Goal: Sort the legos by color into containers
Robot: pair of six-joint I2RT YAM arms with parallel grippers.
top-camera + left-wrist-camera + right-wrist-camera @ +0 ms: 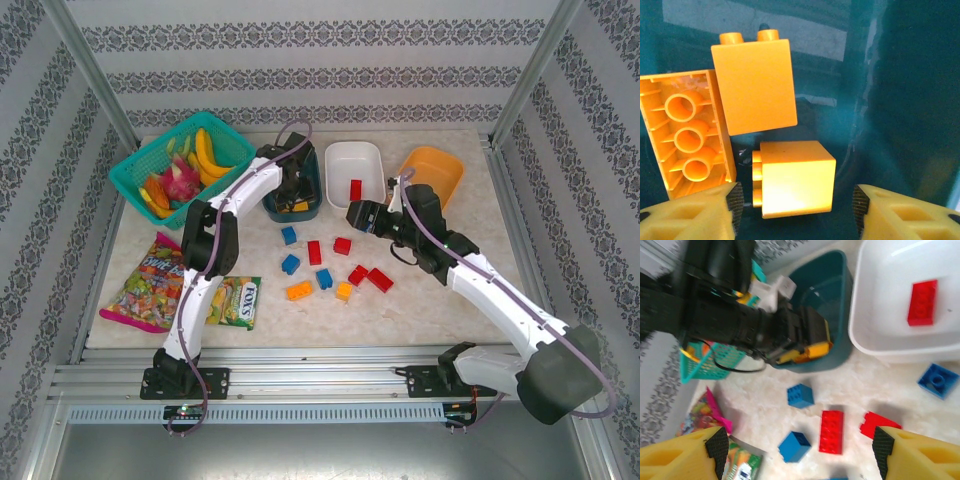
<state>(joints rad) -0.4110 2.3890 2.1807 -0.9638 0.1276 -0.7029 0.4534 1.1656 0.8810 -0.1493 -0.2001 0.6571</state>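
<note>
The orange-yellow legos [754, 85] are smooth moulded plastic with a soft sheen; the dark teal tub [900, 100] around them is glossy plastic that throws pale reflections. The white tub [880, 315] looks smooth and faintly shiny, while the tabletop [400, 310] is matt and marble-patterned

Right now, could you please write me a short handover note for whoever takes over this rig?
Left gripper: jaws open, holding nothing, low inside the dark teal tub.
Right gripper: jaws open, empty, over the table in front of the white tub.
Done: three orange-yellow bricks lie in the dark teal tub; one red brick lies in the white tub.
Left to sort, on the table: four loose red bricks, four blue bricks, two loose orange bricks. No brick visible in the orange tub.
</note>
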